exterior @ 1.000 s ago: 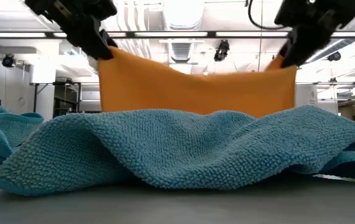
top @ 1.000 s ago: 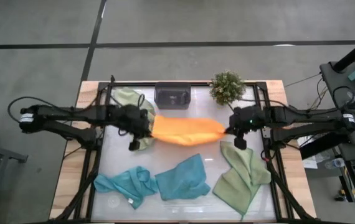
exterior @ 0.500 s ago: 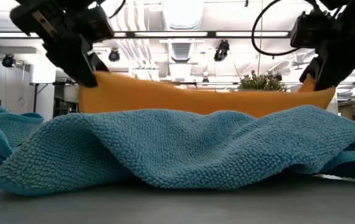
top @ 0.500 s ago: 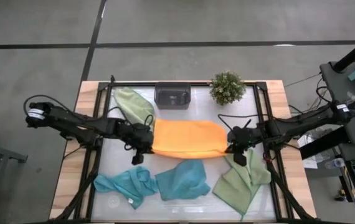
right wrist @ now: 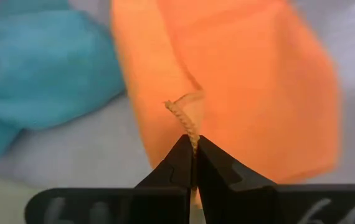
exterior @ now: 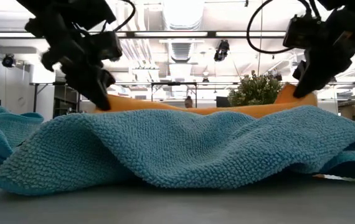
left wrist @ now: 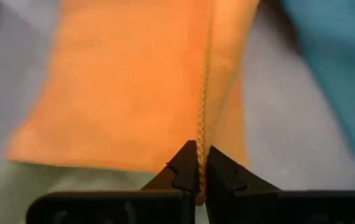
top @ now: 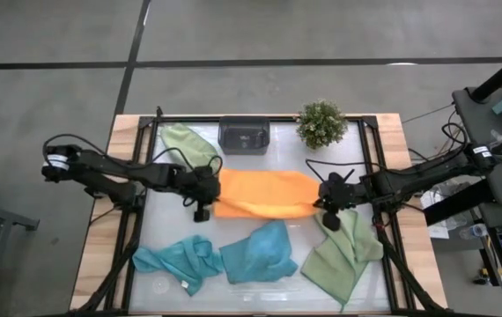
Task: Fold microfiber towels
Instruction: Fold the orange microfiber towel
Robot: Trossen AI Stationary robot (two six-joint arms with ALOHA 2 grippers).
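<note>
The orange towel (top: 264,194) lies spread across the middle of the table, between my two grippers. My left gripper (top: 204,210) is shut on its left near corner and my right gripper (top: 322,210) on its right near corner. In the low view the orange towel (exterior: 196,109) shows as a low band behind a teal towel (exterior: 184,149), with my left gripper (exterior: 103,99) and right gripper (exterior: 299,90) at its ends. Two teal towels (top: 176,260) (top: 260,254) and a sage towel (top: 343,251) lie crumpled near the front. Another sage towel (top: 189,145) lies at the far left. My left gripper pinches the orange towel's stitched edge (left wrist: 201,134) between its two fingers, slanting down from the table's left. The edge runs away from the fingertips, a little raised, and the rest of the towel lies on the table. My right gripper pinches a stitched corner (right wrist: 187,121) of the orange towel between its two fingers, slanting down from the table's right. The corner stands up slack just past the fingertips, and the cloth beyond it lies flat on the table.
A dark grey tray (top: 245,135) and a small potted plant (top: 321,123) stand at the far edge. A black frame rail (top: 136,220) runs along the table's sides. The teal towel fills the low view's foreground.
Both grippers have sunk toward the table, staying shut on the orange towel. The towel, which hung upright between them, now lies spread over the table, with only the held near edge raised. The grippers have stayed about as far apart, but the held edge has slackened.
</note>
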